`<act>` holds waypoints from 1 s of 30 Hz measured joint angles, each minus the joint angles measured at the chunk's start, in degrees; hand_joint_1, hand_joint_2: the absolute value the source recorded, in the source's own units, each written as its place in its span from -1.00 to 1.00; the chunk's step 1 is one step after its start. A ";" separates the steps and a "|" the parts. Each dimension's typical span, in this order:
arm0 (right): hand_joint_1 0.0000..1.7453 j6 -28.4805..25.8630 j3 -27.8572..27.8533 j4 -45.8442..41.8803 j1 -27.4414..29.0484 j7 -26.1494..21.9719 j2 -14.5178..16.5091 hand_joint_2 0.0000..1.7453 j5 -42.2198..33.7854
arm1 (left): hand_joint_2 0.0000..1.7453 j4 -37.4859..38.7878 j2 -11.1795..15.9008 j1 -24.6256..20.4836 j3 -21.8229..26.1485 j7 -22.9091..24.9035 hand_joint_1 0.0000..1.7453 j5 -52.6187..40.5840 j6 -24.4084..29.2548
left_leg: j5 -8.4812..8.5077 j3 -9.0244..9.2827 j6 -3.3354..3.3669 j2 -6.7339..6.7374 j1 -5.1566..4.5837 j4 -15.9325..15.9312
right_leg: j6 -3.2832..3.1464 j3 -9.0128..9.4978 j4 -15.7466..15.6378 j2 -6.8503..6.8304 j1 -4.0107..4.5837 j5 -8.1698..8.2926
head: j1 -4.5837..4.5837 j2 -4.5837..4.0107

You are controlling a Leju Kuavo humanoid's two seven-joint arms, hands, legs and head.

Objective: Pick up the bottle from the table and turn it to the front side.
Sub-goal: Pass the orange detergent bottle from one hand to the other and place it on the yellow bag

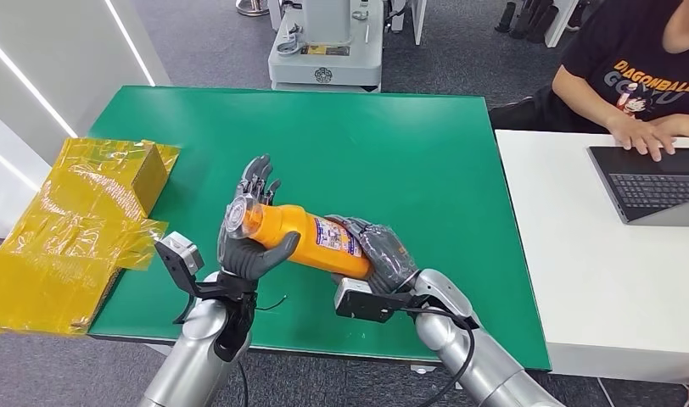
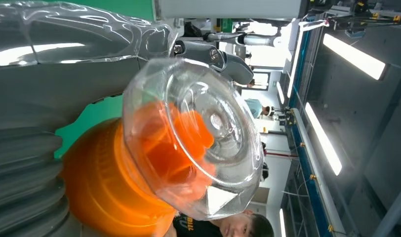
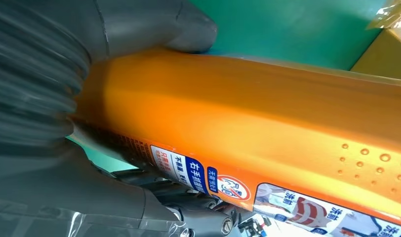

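Note:
An orange bottle (image 1: 311, 237) with a clear cap and a blue-and-white label lies tilted above the green table (image 1: 392, 144), cap end toward the left. My right hand (image 1: 383, 259) grips its base end. My left hand (image 1: 243, 246) cradles the neck end, thumb under the bottle's shoulder, fingers standing up behind the cap. Close up in the left wrist view, the clear cap (image 2: 193, 138) over the orange neck sits against the left hand (image 2: 40, 98). In the right wrist view the bottle's orange side (image 3: 262, 108) with its printed label lies in the right hand (image 3: 35, 98).
A yellow-wrapped box (image 1: 146, 174) and crumpled yellow film (image 1: 61, 237) lie at the table's left edge. To the right stands a white table (image 1: 596, 280) with a laptop (image 1: 655, 182), where a person (image 1: 638, 76) types. A grey machine base (image 1: 324, 51) stands beyond the table.

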 joint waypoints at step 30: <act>1.00 -0.29 -0.03 -0.19 0.22 0.84 0.31 1.00 1.08 | 1.00 -0.57 -0.97 -0.21 -0.01 0.68 1.00 -2.14 -1.44 | 0.00 0.00 0.00 0.01 0.00 0.00 | 0.00 -0.01 -0.01 0.01 0.00 0.00 | 0.00 0.00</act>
